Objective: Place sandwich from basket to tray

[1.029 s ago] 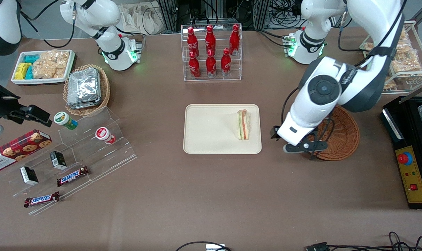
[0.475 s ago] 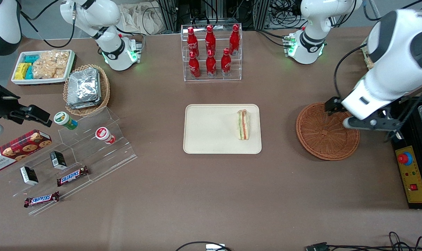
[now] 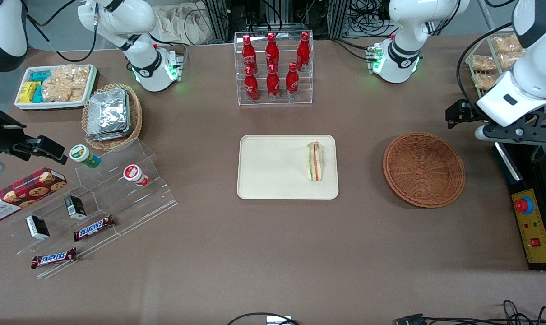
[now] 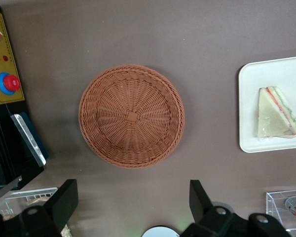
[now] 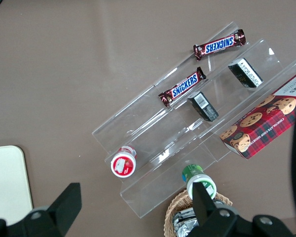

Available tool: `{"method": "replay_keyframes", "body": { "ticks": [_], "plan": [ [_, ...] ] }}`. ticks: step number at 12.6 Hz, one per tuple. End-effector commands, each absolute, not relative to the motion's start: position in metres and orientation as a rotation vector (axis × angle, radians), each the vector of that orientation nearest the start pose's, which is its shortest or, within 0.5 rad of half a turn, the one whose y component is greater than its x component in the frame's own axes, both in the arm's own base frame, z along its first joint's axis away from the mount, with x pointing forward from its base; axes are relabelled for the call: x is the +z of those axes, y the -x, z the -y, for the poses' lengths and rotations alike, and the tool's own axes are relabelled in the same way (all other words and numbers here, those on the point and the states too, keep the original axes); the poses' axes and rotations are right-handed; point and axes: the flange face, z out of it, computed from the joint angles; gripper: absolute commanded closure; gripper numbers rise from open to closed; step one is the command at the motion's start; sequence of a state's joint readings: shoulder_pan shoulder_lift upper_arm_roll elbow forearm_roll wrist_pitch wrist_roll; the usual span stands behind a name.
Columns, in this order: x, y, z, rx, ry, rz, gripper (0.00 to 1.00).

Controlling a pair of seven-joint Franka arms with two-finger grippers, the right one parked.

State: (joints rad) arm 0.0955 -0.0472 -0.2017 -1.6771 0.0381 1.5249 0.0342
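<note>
Brown table [image 3: 273, 253], cables and rack frames at its edge farthest from the front camera. Sandwich [image 3: 315, 161] lies on the tray [image 3: 268, 180], at the tray end toward the working arm. Basket [image 3: 423, 169] sits beside the tray, apart. Gripper [image 4: 133, 207] raised above table, wide open, holding nothing, touching nothing. Left arm partly cut off by frame edge.

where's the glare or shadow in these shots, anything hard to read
Front view: soft shadow edges the round reddish-brown wicker basket; glare whitens the clear acrylic bottle rack; the left gripper sits by the frame edge. Left wrist view: the open gripper is dark; the wrapped triangular sandwich on the cream tray is sharp.
</note>
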Motion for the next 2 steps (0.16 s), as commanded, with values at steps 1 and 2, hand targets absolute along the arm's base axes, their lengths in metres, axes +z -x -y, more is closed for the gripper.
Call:
{"method": "replay_keyframes", "body": {
  "ticks": [1,2],
  "plan": [
    [0.6077,-0.5170,0.0389,0.164,3.108,-0.198,0.00],
    [0.6091,-0.5160,0.0381,0.162,3.108,-0.193,0.00]
  ]
}}
